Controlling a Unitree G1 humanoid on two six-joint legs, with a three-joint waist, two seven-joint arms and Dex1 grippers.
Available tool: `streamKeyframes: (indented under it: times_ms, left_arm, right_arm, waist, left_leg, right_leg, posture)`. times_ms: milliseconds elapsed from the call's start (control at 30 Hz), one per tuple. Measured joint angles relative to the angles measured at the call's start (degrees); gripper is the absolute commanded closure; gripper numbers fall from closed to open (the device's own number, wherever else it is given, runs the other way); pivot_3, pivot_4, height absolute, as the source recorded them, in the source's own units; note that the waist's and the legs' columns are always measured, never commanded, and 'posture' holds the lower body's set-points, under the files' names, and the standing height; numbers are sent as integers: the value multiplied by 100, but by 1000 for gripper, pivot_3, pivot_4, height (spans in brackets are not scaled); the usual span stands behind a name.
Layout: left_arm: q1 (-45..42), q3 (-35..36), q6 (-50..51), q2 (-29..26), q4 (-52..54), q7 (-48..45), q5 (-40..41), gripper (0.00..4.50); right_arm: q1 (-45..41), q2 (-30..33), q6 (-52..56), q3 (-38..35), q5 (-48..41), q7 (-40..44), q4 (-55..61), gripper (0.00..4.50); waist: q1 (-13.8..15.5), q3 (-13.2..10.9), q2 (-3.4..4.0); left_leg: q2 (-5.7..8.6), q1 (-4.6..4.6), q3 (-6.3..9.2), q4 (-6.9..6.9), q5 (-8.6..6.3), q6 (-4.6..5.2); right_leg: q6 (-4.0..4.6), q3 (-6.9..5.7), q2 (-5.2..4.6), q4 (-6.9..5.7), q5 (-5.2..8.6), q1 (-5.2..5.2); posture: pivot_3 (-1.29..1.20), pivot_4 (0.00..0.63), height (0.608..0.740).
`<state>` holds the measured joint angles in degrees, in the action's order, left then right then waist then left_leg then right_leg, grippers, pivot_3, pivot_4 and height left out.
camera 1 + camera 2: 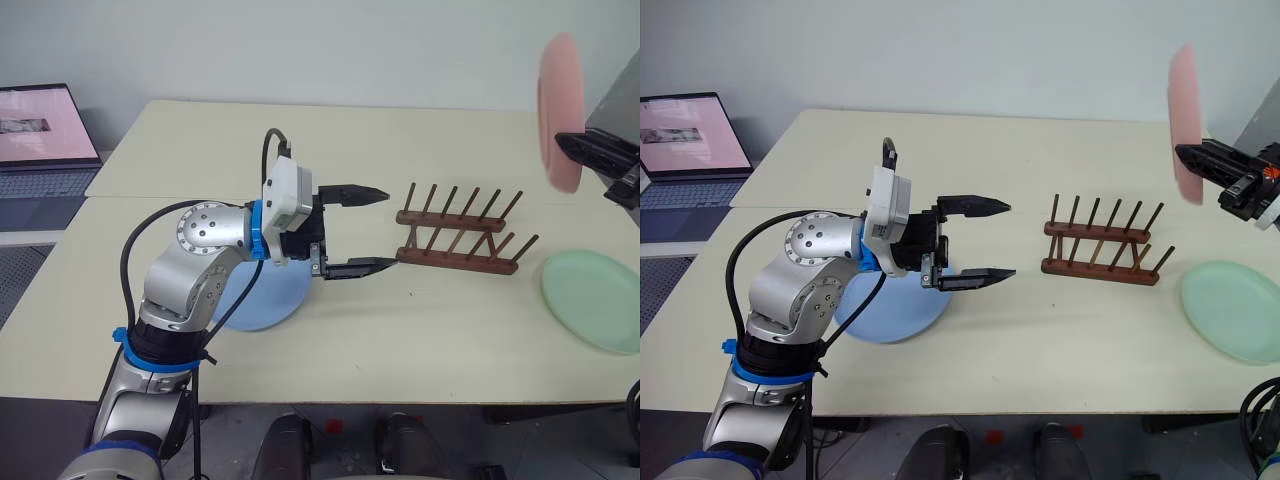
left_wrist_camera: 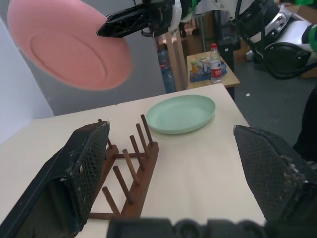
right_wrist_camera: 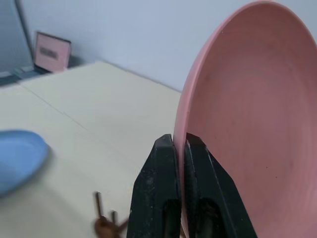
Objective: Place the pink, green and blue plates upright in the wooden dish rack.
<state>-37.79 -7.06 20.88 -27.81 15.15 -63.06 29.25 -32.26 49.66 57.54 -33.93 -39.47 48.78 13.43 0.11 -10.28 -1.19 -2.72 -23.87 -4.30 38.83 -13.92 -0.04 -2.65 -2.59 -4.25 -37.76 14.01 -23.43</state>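
Right gripper (image 3: pixel 179 144) holds pink plate (image 3: pixel 247 124) upright, edge-on.

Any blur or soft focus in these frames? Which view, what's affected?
Left eye view: the pink plate is clear, its edges clean; the wooden dish rack and green plate stay crisp. Right wrist view: the right gripper and plate rim are sharp, the blue plate soft. Left wrist view: the left gripper's fingers are slightly soft.
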Motion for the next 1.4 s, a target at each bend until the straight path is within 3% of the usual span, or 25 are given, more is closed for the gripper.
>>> streamKeyframes:
  times_ms: [300, 900, 1033, 1333, 1400]
  left_arm:
    - [-86, -48, 39, 71, 0, -168, 125, 136]
    - [-170, -179, 27, 194, -43, -235, 87, 136]
    - [-172, -187, 22, 217, -45, -234, 82, 136]
    - [-173, -202, 31, 245, -51, -239, 85, 136]
    - [-172, -212, 44, 277, -54, -235, 86, 136]
  right_arm:
    - [251, -237, 1208, -500, -1295, -671, -185, 4469]
    - [-32, -302, 879, -132, -1351, -1088, -1650, 4469]
    - [-100, -302, 836, -116, -1336, -1238, -1770, 3390]
    - [-15, 62, 357, -90, -1038, -1371, -1780, 94]
    - [81, 393, 108, -77, -803, -1279, -1781, 39]
  waist:
    - [-5, 0, 0]
    - [-20, 0, 0]
    - [-17, 0, 0]
    - [-17, 0, 0]
    - [-11, -1, 1]
  left_leg:
    - [3, -1, 0, -1, -1, 2]
    - [4, 0, 0, -3, -2, 4]
    - [4, -2, -1, -4, -2, 4]
    - [4, -4, -8, -6, -3, 6]
    - [4, -5, -12, -7, -4, 7]
  right_leg:
    - [-1, 5, 1, 0, 0, -2]
    - [-2, 15, 8, 2, 1, -7]
    - [-2, 15, 8, 4, 1, -8]
    - [-5, 20, 8, 10, 3, -10]
    - [-6, 22, 7, 12, 3, -12]
  posture:
    - [0, 150, 738]
    - [0, 150, 738]
    - [0, 150, 738]
    - [0, 150, 738]
    - [0, 150, 738]
